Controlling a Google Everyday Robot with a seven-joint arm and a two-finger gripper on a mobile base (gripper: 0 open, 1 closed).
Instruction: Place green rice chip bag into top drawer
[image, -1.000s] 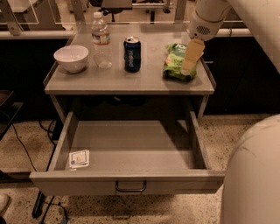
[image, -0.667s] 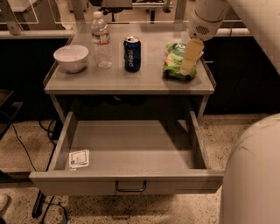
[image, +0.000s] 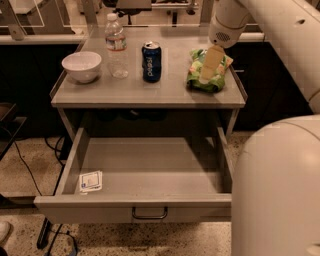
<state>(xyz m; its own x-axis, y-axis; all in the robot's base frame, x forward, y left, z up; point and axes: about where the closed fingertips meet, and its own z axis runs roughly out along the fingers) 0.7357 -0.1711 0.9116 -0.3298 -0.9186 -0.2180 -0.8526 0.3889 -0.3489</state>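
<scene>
The green rice chip bag (image: 201, 75) lies on the right side of the grey table top (image: 130, 90), near its right edge. My gripper (image: 210, 67) hangs from the white arm at the upper right and points down onto the bag; a tan finger (image: 212, 62) overlaps the bag's top. The top drawer (image: 145, 175) stands pulled out below the table, with a dark bar handle (image: 149, 214) on its front. A small white card (image: 91, 181) lies in its front left corner.
A blue Pepsi can (image: 151, 61) stands mid-table, left of the bag. A clear water bottle (image: 116, 45) and a white bowl (image: 81, 65) stand further left. My white arm and base (image: 275, 190) fill the right side. Dark cables (image: 35, 175) run on the floor at left.
</scene>
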